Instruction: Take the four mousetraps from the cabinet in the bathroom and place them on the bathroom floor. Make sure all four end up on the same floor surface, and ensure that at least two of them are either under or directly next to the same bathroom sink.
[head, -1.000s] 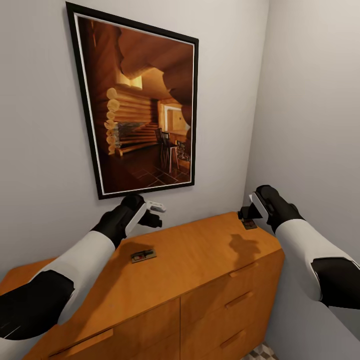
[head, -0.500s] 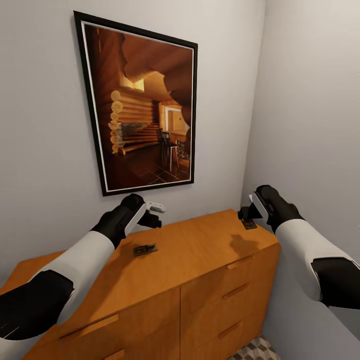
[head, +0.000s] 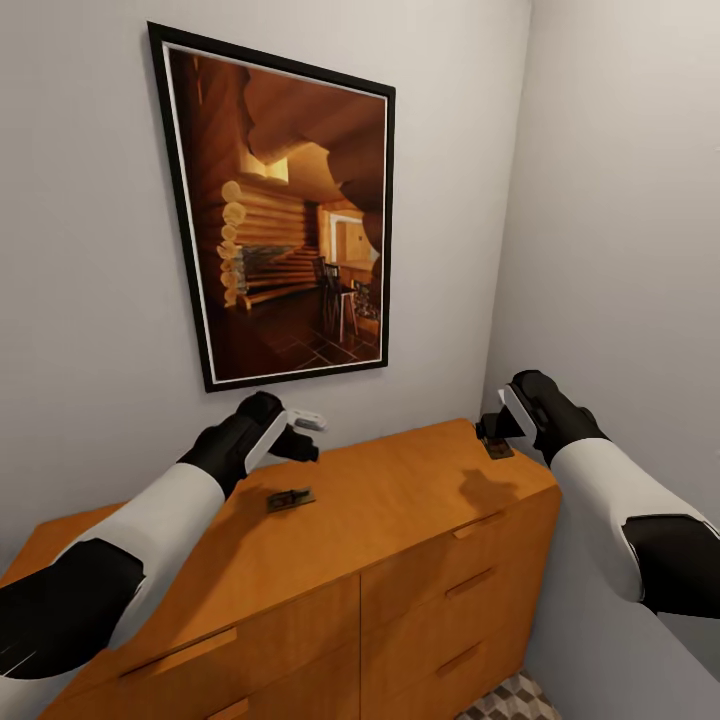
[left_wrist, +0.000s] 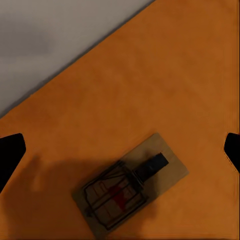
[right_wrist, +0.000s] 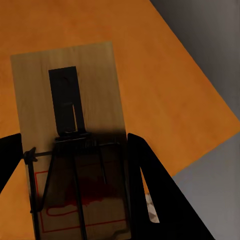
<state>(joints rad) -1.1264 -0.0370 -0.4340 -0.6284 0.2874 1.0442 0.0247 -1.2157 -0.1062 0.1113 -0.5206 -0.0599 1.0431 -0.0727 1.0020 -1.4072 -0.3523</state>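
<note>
Cabinet (head: 400, 520) top, orange-brown wood, in the room corner. One mousetrap (head: 290, 499) lies flat near the middle-left of the top, clear of the edges.

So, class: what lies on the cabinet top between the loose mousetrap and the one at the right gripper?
Nothing: the head view shows bare wood on the cabinet top between the loose mousetrap and the mousetrap at the right gripper.

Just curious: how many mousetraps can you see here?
2. One mousetrap lies on the cabinet top below the left gripper; another is in the right gripper. Others may be hidden.
</note>
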